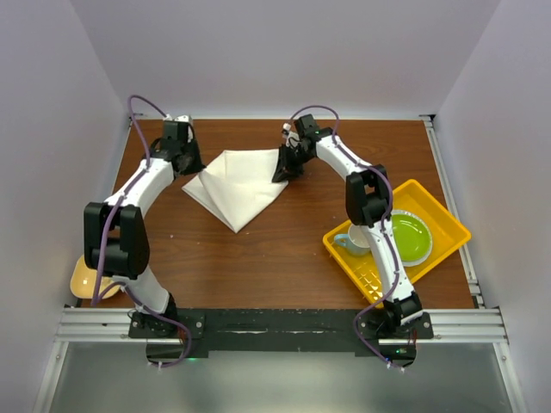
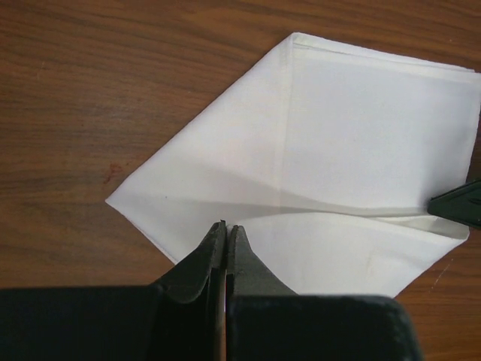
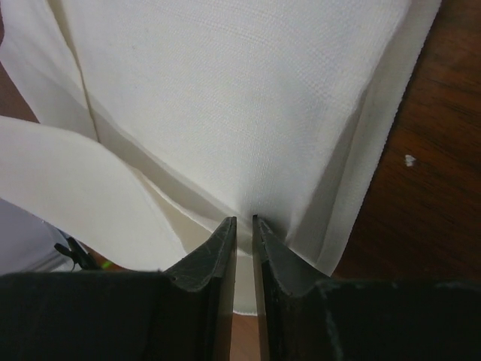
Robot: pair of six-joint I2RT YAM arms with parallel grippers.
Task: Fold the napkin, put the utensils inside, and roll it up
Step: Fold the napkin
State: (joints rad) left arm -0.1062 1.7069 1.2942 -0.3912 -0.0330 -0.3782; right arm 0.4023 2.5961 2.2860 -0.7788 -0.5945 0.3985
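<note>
Right, the left gripper [image 2: 225,227] is pinched together on the left corner of the napkin [image 2: 338,150]. The right gripper [image 3: 244,219] is all but together on the opposite corner, with one layer raised beside it. The napkin lies folded near the far edge of the table [image 1: 284,249], left of centre. Soft, light, floppy cloth, I'd say. It will sag and slide, so pinch it at corners and hemmed edges.

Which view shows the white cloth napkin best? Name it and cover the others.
Top external: nearly all of the folded white cloth napkin shows, on the brown wooden table. Left wrist shows most of it, cut off at the right edge; right wrist shows only close-up layered folds.
</note>
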